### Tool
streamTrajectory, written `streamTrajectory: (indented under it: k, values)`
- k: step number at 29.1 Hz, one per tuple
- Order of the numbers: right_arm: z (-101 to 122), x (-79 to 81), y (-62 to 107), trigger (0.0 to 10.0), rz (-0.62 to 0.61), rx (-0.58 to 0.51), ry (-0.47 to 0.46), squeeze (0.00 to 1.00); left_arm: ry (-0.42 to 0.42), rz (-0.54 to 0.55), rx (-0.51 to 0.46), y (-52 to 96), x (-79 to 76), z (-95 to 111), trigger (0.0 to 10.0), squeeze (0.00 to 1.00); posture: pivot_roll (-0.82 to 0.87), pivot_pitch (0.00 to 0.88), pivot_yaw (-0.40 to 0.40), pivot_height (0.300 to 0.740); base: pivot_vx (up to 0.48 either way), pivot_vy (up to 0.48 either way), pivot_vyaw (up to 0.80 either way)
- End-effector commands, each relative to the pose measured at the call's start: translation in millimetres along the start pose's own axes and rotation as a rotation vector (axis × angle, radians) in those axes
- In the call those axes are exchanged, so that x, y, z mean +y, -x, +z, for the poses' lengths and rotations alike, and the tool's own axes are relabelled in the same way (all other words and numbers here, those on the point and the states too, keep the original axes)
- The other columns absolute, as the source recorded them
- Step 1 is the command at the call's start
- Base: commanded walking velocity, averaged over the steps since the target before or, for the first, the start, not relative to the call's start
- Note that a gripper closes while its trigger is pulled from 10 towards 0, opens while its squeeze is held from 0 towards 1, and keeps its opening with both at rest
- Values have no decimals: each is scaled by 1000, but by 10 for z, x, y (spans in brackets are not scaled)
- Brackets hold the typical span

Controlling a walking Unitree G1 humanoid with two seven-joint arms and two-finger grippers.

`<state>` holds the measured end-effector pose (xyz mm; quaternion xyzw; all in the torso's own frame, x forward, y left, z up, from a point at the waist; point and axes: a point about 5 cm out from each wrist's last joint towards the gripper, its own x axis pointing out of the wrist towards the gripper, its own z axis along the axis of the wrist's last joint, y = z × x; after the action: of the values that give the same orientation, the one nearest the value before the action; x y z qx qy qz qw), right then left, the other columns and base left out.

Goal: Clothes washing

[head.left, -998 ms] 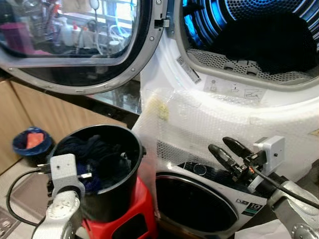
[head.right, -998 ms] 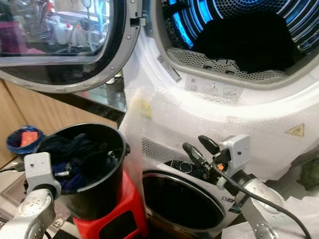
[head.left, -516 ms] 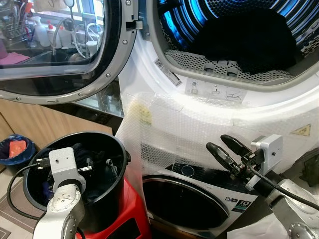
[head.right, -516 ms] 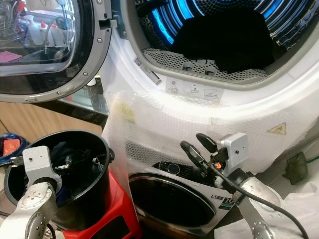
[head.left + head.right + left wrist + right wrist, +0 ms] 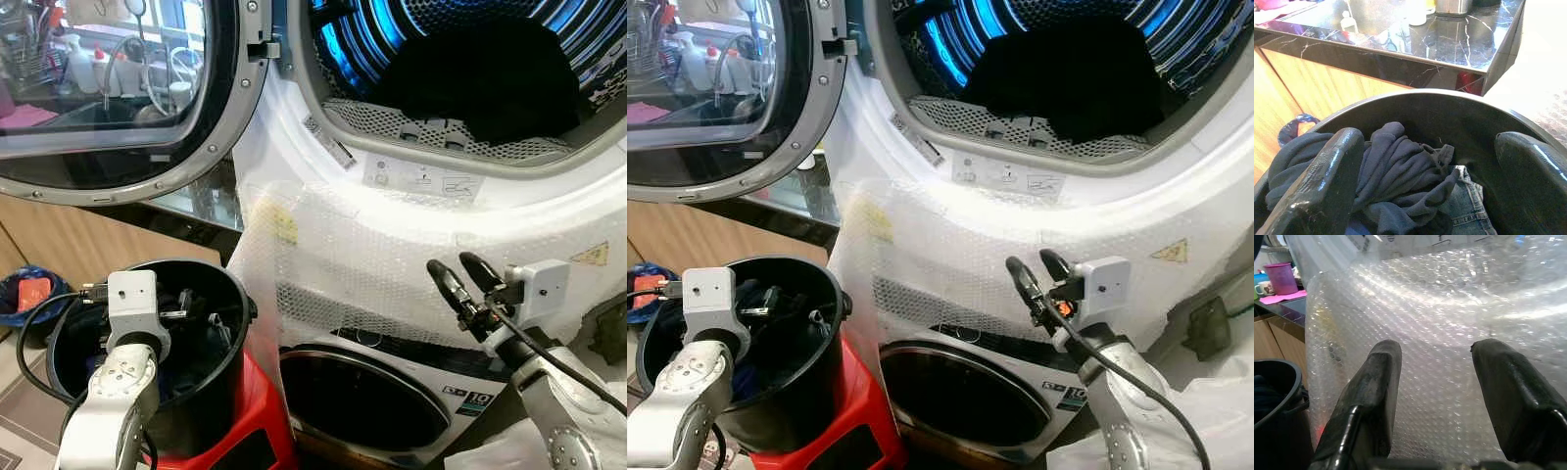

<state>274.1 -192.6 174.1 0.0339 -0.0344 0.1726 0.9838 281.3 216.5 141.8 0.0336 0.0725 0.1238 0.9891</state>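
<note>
One round black plastic bucket [image 5: 220, 333] stands upright on a red stool [image 5: 257, 421], just left of the two stacked machines. Inside it lies a crumpled heap of dark blue fleece clothes [image 5: 1391, 171] with one denim piece [image 5: 1469, 205]. The left gripper [image 5: 1425, 181] reaches down into the bucket, fingers spread wide, holding nothing. The right gripper [image 5: 458, 277] hangs before the bubble wrap [image 5: 392, 255] taped under the open drum [image 5: 470, 69], fingers apart, empty. One dark garment [image 5: 480, 78] sits in the perforated drum.

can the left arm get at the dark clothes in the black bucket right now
Probably yes. The left tool sits open inside the rim of the black bucket, its fingers either side of the dark clothes, with nothing between them.
</note>
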Motion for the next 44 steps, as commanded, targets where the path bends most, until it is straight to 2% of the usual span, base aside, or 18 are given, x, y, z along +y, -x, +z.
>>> streamTrajectory:
  k: [1, 9, 10, 13, 16, 17, 18, 19, 20, 23, 26, 33, 38, 42, 44]
  values:
    - [28, -22, -1, 10000, -15, -18, 5, 0, -15, -11, 0, -17, -7, 13, 10000, 0, 22, 62, -27, 740, 0, 0, 0]
    - [-8, 2, -9, 10000, -5, -16, -10, 0, -32, -67, 6, -15, -91, -6, 10000, 0, 25, 55, -24, 740, 0, 0, 0]
    - [-16, 9, -9, 10000, 2, -15, -16, 1000, -36, -76, 13, -5, -110, -32, 10000, 0, 25, 54, -24, 740, 0, 0, 0]
    - [-25, 16, -12, 10000, 8, -14, -18, 1000, -36, -90, 23, 12, -139, -70, 10000, 0, 27, 52, -22, 740, 0, 0, 0]
    - [-46, 21, -10, 10000, 5, -8, -13, 1000, -45, -135, 52, 97, -243, -159, 10000, 0, 29, 52, -22, 740, 0, 0, 0]
    - [-57, 25, -8, 10000, 6, -2, -6, 827, -41, -142, 64, 132, -273, -186, 10000, 0, 32, 52, -22, 740, 0, 0, 0]
    - [-60, 26, -8, 10000, 7, -1, -6, 110, -39, -141, 68, 141, -278, -193, 10000, 0, 32, 52, -22, 740, 0, 0, 0]
    - [-60, 26, -8, 10000, 7, -1, -6, 110, -39, -141, 68, 141, -278, -193, 10000, 0, 32, 52, -22, 740, 0, 0, 0]
    - [-61, 23, -6, 10000, 8, 0, 10, 0, -34, -138, 88, 180, -298, -229, 10000, 0, 32, 51, -22, 740, 0, 0, 0]
    - [-60, 6, -9, 10000, 1, 2, 17, 0, -12, -69, 138, 191, -250, -307, 10000, 0, 33, 54, -25, 740, 0, 0, 0]
    - [-58, 1, -8, 10000, 1, 4, 22, 0, 3, -55, 149, 175, -223, -318, 10000, 0, 33, 54, -25, 740, 0, 0, 0]
    - [-31, -34, 0, 10000, 4, 7, 46, 0, 80, 118, 250, 89, 28, -398, 10000, 0, 29, 55, -28, 740, 0, 0, 0]
    - [-27, -40, -6, 10000, 3, 9, 59, 0, 148, 133, 300, 57, 19, -413, 10000, 0, 26, 57, -29, 740, 0, 0, 0]
    - [-20, -37, -2, 10000, 6, 11, 69, 0, 239, 107, 345, -17, -20, -406, 10000, 0, 18, 60, -26, 740, 0, 0, 0]
    - [-27, -39, 15, 10000, 3, 18, 74, 0, 250, 102, 354, -47, -29, -384, 10000, 0, 10, 65, -20, 740, 0, 0, 0]
